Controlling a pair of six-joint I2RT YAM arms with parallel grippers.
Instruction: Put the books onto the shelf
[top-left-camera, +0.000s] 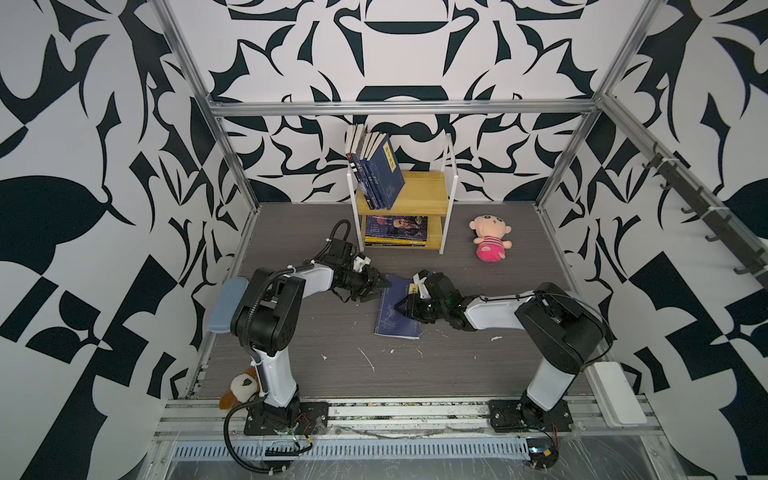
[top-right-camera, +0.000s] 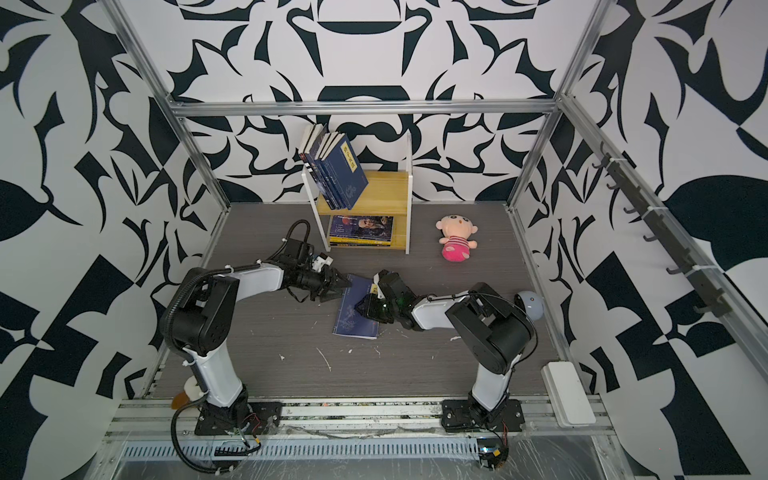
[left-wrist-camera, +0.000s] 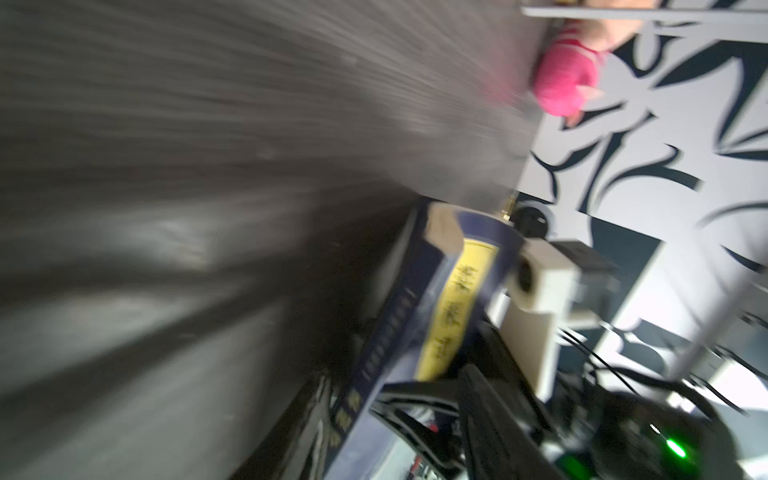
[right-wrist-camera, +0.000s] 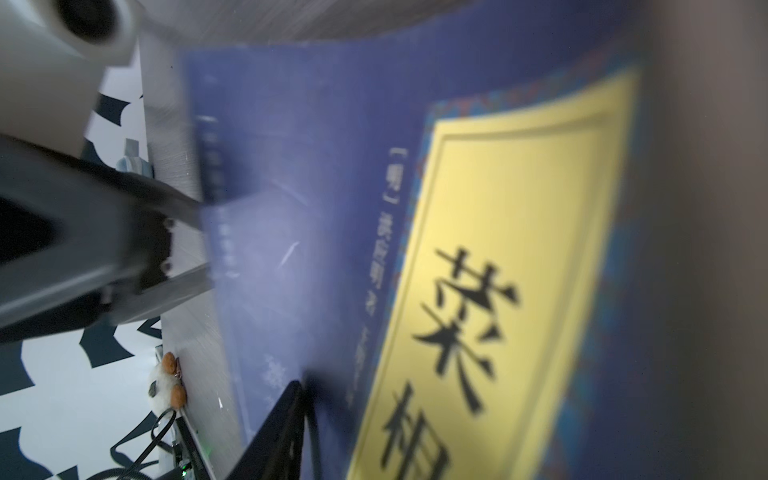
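A navy book (top-left-camera: 395, 322) (top-right-camera: 355, 326) with a yellow title label lies mid-table, its right edge raised. My right gripper (top-left-camera: 402, 307) (top-right-camera: 360, 305) (right-wrist-camera: 478, 374) is shut on that right side, one finger (right-wrist-camera: 286, 428) pressed on the cover (right-wrist-camera: 332, 208). My left gripper (top-left-camera: 381, 289) (top-right-camera: 343, 289) (left-wrist-camera: 353, 409) is part open by the book's spine edge (left-wrist-camera: 395, 316), not yet holding it. This view is blurred. The shelf (top-left-camera: 424, 191) (top-right-camera: 386, 191) stands at the back. Several navy books (top-left-camera: 376, 174) lean on its upper board and a flat stack (top-left-camera: 397, 230) lies on the lower one.
A pink plush doll (top-left-camera: 490, 241) (top-right-camera: 457, 239) (left-wrist-camera: 565, 83) lies right of the shelf. A small brown-and-white plush (top-left-camera: 243, 388) sits by the left arm's base. A blue-grey pad (top-left-camera: 224, 305) sits on the left table edge, a white box (top-left-camera: 615, 390) at the front right.
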